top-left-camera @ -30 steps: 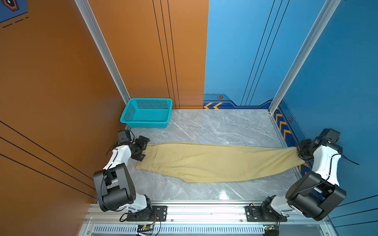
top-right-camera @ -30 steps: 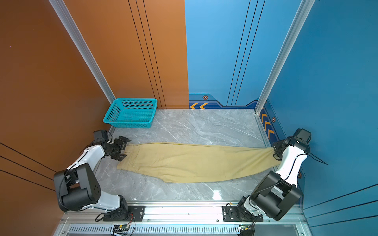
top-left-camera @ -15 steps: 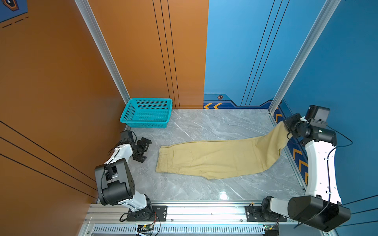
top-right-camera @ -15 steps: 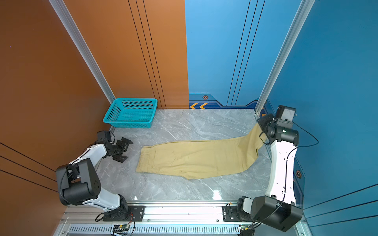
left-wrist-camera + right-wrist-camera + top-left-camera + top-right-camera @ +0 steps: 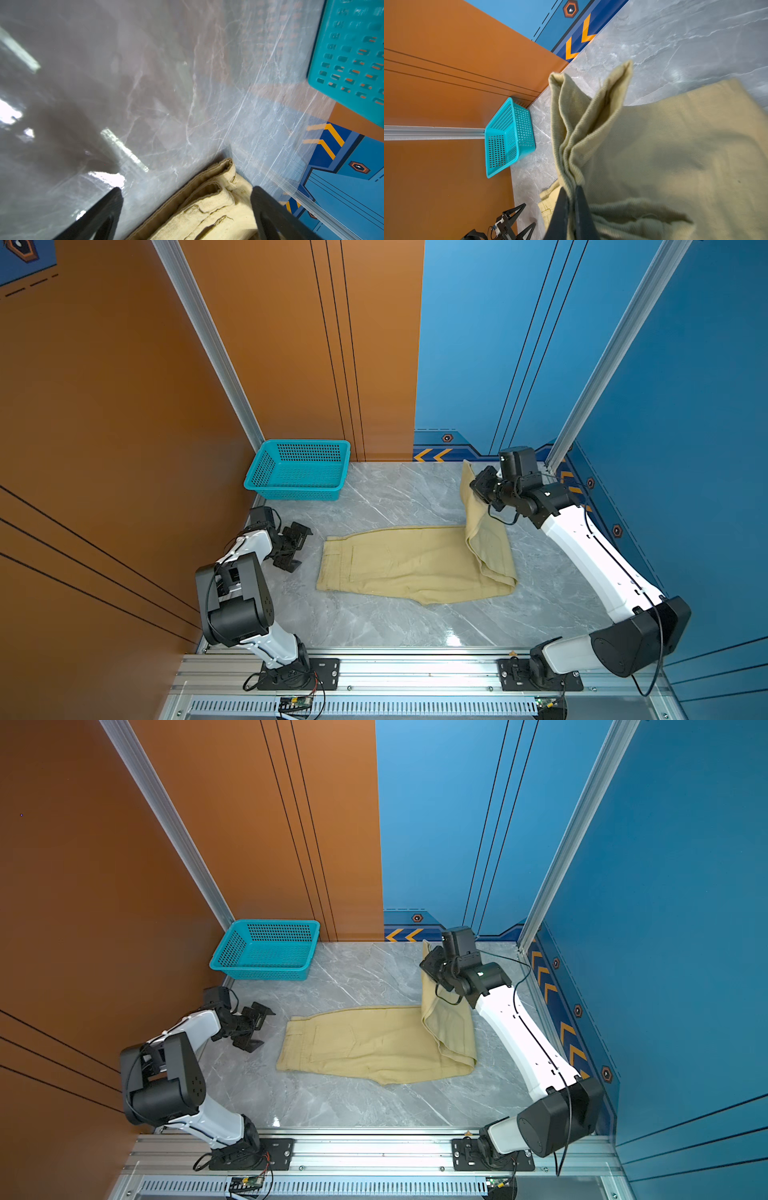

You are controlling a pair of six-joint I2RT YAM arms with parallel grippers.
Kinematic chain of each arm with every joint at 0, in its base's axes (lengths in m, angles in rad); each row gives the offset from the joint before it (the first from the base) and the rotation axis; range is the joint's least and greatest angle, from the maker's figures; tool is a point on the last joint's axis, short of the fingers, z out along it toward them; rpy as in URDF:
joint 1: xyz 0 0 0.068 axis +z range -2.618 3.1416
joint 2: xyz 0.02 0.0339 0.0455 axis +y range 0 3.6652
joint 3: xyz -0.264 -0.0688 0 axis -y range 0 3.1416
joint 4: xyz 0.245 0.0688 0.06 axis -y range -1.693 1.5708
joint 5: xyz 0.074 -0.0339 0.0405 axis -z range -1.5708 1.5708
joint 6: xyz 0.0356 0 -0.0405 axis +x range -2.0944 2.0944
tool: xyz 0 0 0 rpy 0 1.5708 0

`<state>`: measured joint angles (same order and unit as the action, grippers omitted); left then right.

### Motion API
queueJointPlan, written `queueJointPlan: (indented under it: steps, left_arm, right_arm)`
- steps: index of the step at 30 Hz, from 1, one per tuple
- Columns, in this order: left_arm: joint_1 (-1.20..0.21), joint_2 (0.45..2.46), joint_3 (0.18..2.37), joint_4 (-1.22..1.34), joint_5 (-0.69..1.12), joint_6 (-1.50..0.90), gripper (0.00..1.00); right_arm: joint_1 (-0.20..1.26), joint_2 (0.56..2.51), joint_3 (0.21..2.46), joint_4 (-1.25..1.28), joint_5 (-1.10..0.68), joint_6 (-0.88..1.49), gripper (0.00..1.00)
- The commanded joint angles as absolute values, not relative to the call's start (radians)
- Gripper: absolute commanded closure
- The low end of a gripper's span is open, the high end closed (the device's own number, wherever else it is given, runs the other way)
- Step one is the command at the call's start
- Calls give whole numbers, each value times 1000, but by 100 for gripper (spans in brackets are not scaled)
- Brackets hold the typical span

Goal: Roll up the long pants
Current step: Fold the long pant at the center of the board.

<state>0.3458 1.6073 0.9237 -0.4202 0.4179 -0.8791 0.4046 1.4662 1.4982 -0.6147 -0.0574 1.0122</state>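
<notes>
Folding looks like the step in hand: the right gripper [image 5: 478, 489] is clamped on the cuff end of the long pants [image 5: 407, 564]. The right wrist view shows its jaws pressed together on several bunched layers of khaki cloth [image 5: 654, 155]. It holds that end up in the air, about as far back as the teal basket [image 5: 291, 489] but well off to the side away from the orange wall. The rest of the trousers lies flat on the marble table [image 5: 374, 626], on the robot's side of the basket. The waistband is the end nearest the basket, and a soft bend in the legs is the end farthest from it. The left gripper [image 5: 297, 547] hangs just beside the waistband, between it and the orange wall, closer to the rail than the basket is. Its jaws are spread wide and hold nothing; in the left wrist view the waistband corner [image 5: 218, 187] lies between its fingers [image 5: 261, 199] without touching them. To do this well, I judge that the cuffs should travel toward the basket side high enough for the hanging cloth to drape over the flat part rather than drag and wrinkle it. They should come down square with the waistband so that the edges match. Pinning the waistband with the free gripper would probably stop the whole garment from sliding. The likely risks are one layer slipping from the pinch, or a skewed fold that makes a lopsided roll.
</notes>
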Motion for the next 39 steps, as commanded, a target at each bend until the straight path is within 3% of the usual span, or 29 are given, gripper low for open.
queueJointPlan:
  steps: [1, 10, 24, 39]
  left_arm:
    - [339, 1627, 951, -446, 432, -859, 1]
    - [339, 1628, 944, -445, 427, -856, 1]
    - [339, 1631, 934, -445, 414, -851, 1]
    - [333, 1632, 920, -445, 400, -848, 2]
  right_arm:
    - [484, 1502, 1530, -538, -3, 1067, 100]
    - [676, 1574, 1606, -519, -6, 1067, 100]
    - [805, 1652, 1588, -577, -66, 1014, 100]
    - [905, 1899, 1738, -588, -97, 1019, 100]
